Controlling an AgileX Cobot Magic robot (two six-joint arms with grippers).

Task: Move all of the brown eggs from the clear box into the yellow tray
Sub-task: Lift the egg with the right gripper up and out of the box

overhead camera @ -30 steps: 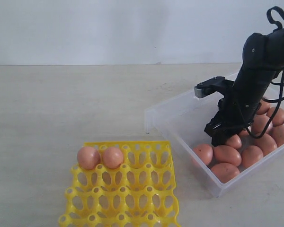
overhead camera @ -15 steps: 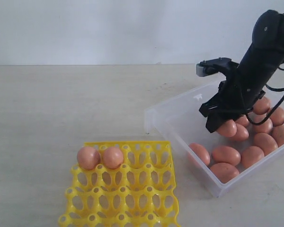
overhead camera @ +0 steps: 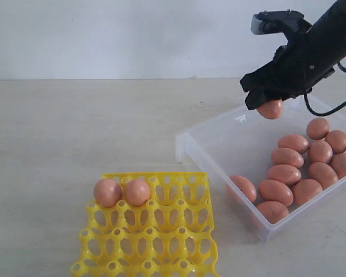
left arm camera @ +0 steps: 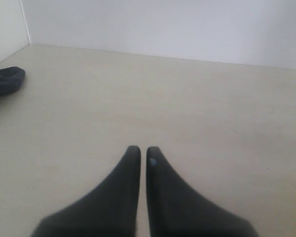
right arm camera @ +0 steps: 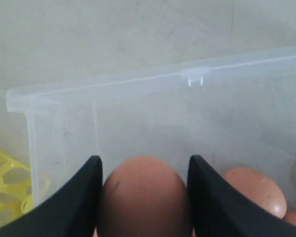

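My right gripper (overhead camera: 269, 104) hangs above the far wall of the clear box (overhead camera: 210, 151), shut on a brown egg (overhead camera: 271, 108). The right wrist view shows that egg (right arm camera: 144, 197) squeezed between both black fingers, with the box's far wall (right arm camera: 138, 81) below. Several more brown eggs (overhead camera: 300, 167) lie in the right half of the box. The yellow tray (overhead camera: 161, 242) sits at the front left with two eggs (overhead camera: 123, 192) side by side in its back row. My left gripper (left arm camera: 143, 150) is shut and empty over bare tabletop, out of the exterior view.
The tray's remaining sockets (overhead camera: 161, 231) stand open. A dark object (left arm camera: 5, 81) lies at the table's edge near a wall corner in the left wrist view. Bare beige tabletop (overhead camera: 92, 127) stretches between box and tray.
My right gripper has risen out of the clear box with one brown egg, from among the eggs up to above the box's far wall. The tray and its two eggs have not moved.
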